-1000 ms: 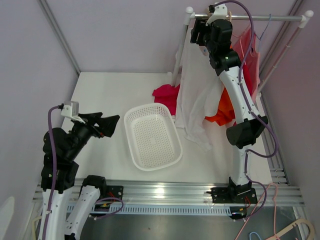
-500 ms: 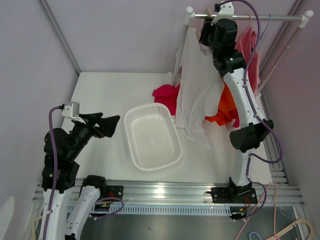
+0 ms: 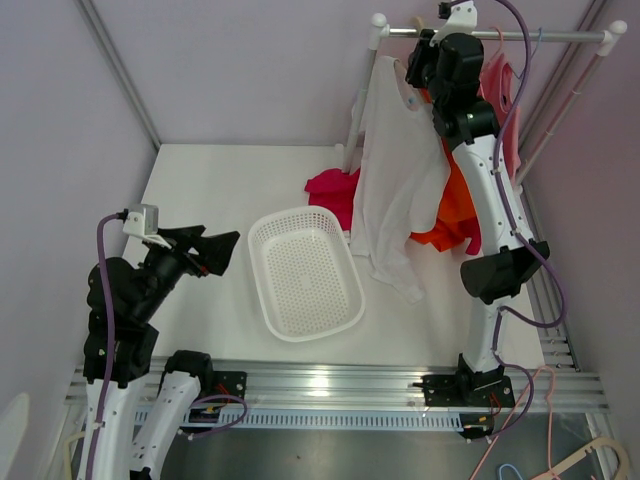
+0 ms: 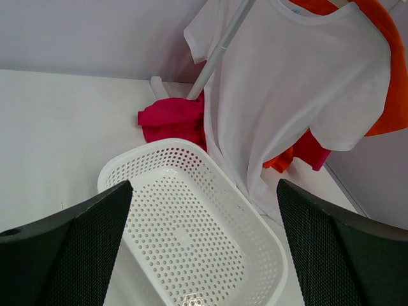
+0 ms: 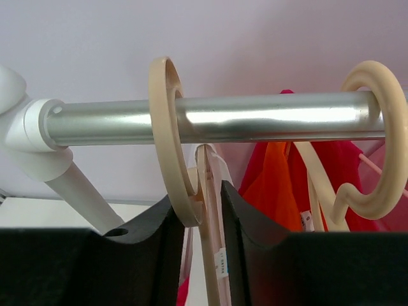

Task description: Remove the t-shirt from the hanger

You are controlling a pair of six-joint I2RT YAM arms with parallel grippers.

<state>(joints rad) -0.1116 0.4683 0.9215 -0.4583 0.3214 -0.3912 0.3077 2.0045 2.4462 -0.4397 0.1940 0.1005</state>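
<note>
Table: white, with the rack at its far right corner. The task's things are all up there, on my right arm's side.
Rail: it runs crosswise in my right wrist view, just above my fingers. Anything hooked on it has to rise before it can come free.
T-shirt: white, hanging on the hanger from the rail, long axis straight down. It drops away below my right gripper, and its hem reaches the table beside the basket.
Other clothes: an orange garment hangs just behind the t-shirt, and a pink one lies on the table by the rack's foot.
Basket: on the table between my two arms, near the t-shirt's hem, with nothing in it.
Hanger: its hook loops over the rail near the rail's end. Its neck runs down from the hook. A second hanger hooks on further along, apart from mine.
Right gripper: right under the rail, jaws drawn in on the hanger's neck, one on each side, still closing, not yet pinching it.
Left gripper: jaws spread wide and holding nothing, high over the near left of the table, facing the basket and well apart from the t-shirt.
Nearer arm: my right, already at the hook, so I judge the lift falls to it.
</note>
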